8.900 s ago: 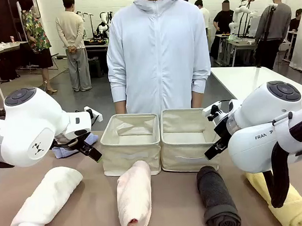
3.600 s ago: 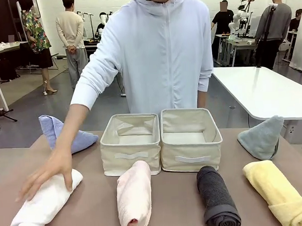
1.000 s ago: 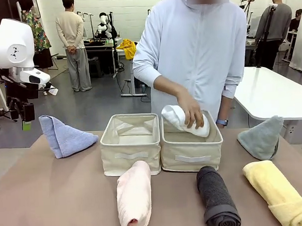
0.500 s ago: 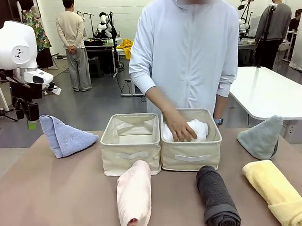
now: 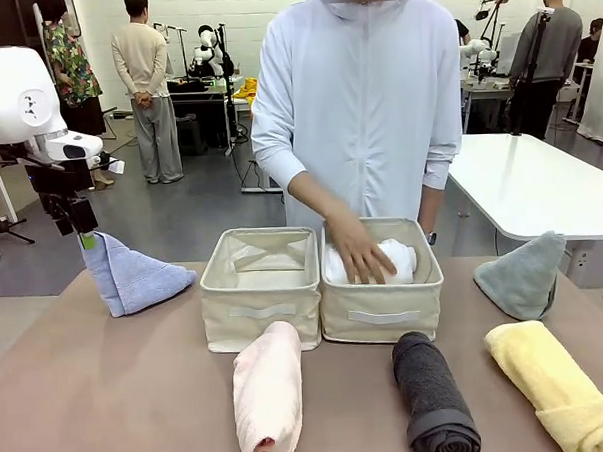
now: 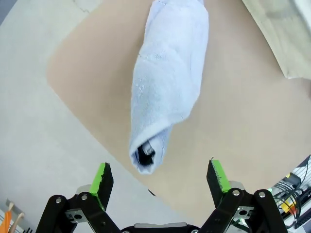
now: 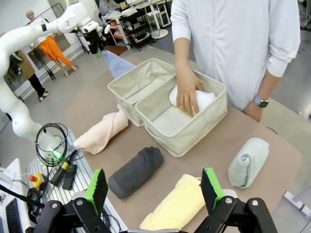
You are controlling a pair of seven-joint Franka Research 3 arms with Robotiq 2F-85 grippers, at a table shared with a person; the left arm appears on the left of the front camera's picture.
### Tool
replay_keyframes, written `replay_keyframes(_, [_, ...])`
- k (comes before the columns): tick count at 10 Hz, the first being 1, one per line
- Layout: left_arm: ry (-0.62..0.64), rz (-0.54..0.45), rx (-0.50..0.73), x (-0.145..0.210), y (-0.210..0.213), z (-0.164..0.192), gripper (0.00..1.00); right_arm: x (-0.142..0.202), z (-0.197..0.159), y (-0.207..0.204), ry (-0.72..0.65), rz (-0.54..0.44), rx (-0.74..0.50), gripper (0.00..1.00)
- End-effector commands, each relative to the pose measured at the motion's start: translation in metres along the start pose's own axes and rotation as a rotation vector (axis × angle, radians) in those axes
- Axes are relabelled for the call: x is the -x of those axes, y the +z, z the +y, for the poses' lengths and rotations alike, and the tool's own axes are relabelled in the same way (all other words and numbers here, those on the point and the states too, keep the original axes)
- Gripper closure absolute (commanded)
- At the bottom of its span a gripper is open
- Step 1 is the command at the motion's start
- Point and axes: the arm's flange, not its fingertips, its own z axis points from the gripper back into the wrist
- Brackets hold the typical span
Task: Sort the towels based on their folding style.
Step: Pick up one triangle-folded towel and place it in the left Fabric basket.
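Left arm's fingers (image 6: pixel 103 179): spread wide, nothing between them. They hang above the light blue towel (image 6: pixel 167 82), a folded triangle standing at the worktop (image 6: pixel 243 126) corner on my left. In the front view the tips sit just at its peak; I cannot tell whether they touch it.

Right arm's fingers (image 7: pixel 97 190): also apart and empty, held high and looking down over the whole layout.

The person's hand (image 5: pixel 358 256) is pressing the white roll (image 5: pixel 395 257) into the right bin (image 5: pixel 383 318). The left bin (image 5: pixel 262 313) holds no towel that I can see. My reading: rolls go right, triangles left.

Waiting on the worktop are the pink roll (image 5: pixel 267 393), the dark grey roll (image 5: pixel 434 395) and the yellow roll (image 5: pixel 554 385), in a row nearer me than the bins. The grey-green triangle (image 5: pixel 524 274) sits at the far right, well apart from the bins.

Step in hand, as I judge it: the approach to pick the blue triangle. Sorting has barely begun, with one towel binned.

Next move calls for:
- Descend straight, fingers straddling the thick body below the peak.
- Close on enough layers that the fold holds; terry is soft and may sag or unroll.
- Lift clear, then make the short carry to the left bin nearby.
- Keep away from the person's arm over the right bin.
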Motion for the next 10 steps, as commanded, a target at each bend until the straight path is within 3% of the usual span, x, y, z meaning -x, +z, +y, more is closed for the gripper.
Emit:
replay_keyframes(1, [-0.022, -0.042, 0.006, -0.015, -0.015, 0.014, 0.00, -0.002, -0.001, -0.001, 0.013, -0.022, -0.017, 0.00])
replay_keyframes(4, [-0.058, -0.085, 0.006, -0.027, -0.030, 0.022, 0.00, -0.002, -0.001, -0.001, 0.013, -0.022, -0.017, 0.00])
replay_keyframes(7, [-0.083, -0.092, -0.005, -0.024, -0.029, 0.021, 0.82, -0.002, -0.001, -0.001, 0.013, -0.022, -0.017, 0.00])
replay_keyframes(8, [-0.085, -0.087, 0.001, -0.022, -0.029, 0.020, 1.00, -0.002, -0.001, -0.001, 0.013, -0.022, -0.017, 0.00])
replay_keyframes(10, [-0.108, -0.083, 0.019, -0.021, -0.028, 0.016, 1.00, -0.002, -0.001, -0.001, 0.013, -0.022, -0.017, 0.00])
